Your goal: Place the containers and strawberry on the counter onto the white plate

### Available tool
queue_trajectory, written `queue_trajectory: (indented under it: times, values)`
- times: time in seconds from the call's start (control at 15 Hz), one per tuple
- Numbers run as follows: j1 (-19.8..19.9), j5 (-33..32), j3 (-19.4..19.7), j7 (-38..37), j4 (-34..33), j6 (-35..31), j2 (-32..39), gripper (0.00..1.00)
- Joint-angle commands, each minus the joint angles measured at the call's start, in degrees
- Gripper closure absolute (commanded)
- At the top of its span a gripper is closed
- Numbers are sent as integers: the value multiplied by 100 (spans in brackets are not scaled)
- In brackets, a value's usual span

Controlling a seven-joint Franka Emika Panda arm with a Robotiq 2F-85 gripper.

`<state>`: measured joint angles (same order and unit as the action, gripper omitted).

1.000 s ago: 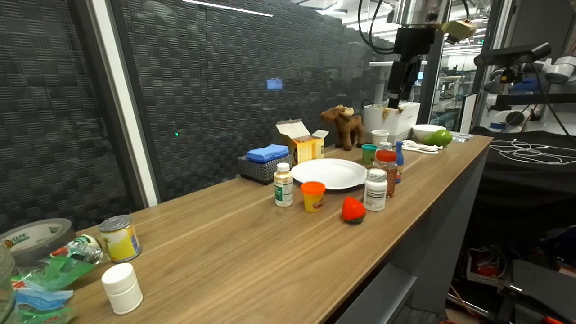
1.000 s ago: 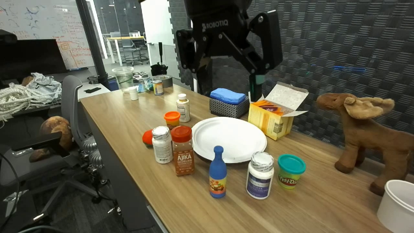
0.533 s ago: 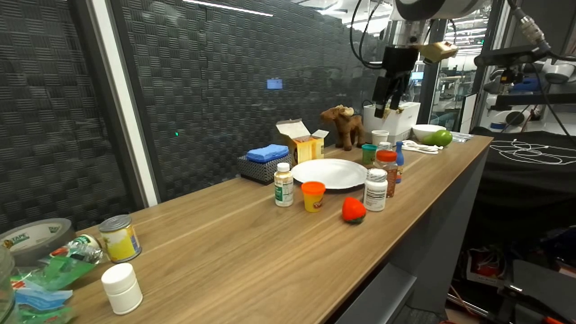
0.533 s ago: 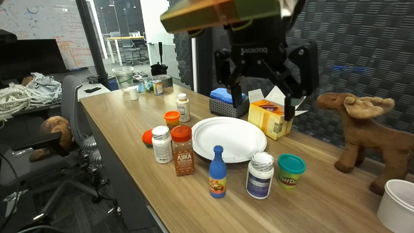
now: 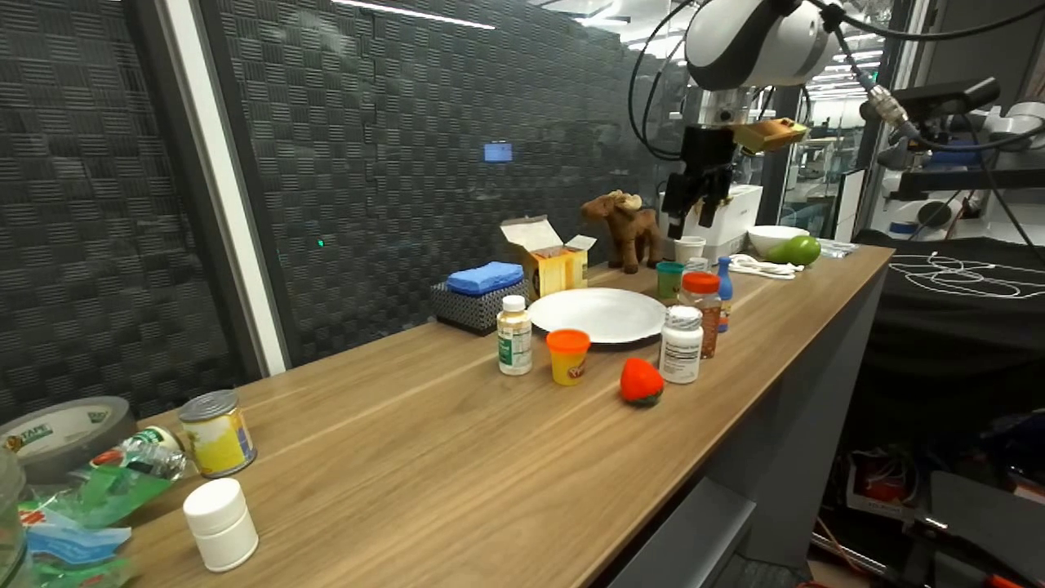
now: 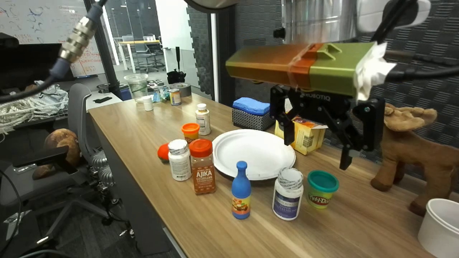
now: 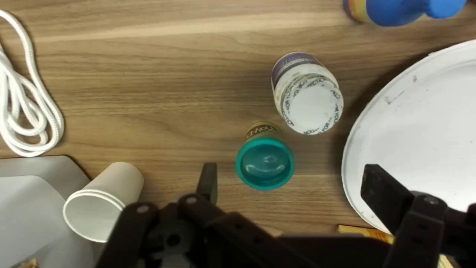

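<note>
Hanging over the counter [image 5: 457, 465], end effector [image 6: 317, 153] with jaws well apart; wrist view shows the teal tub [image 7: 265, 165] between the fingertips. Strawberry [image 5: 641, 380]: bright red, roundish, green end low, on the counter just beside the white jar [image 5: 681, 351]. Containers all upright on the counter, around the plate [image 6: 251, 154], not on it. Orange tub [image 5: 568, 363]: yellow body, orange lid. Pale bottle [image 5: 515, 339]: white cap. Spice jar [image 6: 203, 175]: red lid, red-brown fill. Blue bottle [image 6: 241, 190]: narrow neck, food picture on label. Purple-label jar [image 6: 288, 199] and white jar: opaque, wrapped caps, can't see contents. Yellow box [image 6: 308, 139]: flaps open, orange stuff inside.
</note>
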<state>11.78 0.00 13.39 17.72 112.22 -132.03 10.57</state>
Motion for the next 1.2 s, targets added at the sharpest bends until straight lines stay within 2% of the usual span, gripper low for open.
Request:
queue_trajectory:
  times: [0.0, 0.53, 1.0, 1.07, 1.13]
  values:
    - [184, 184, -122, -41, -507, 26, 439, 0]
    - [401, 221, -262, -19, -1083, 235, 1102, 0]
    - [506, 166, -387, -29, -1336, 430, 1396, 0]
    - [517, 168, -390, -33, -1356, 451, 1423, 25]
    - [523, 159, -385, -47, -1378, 459, 1454, 27]
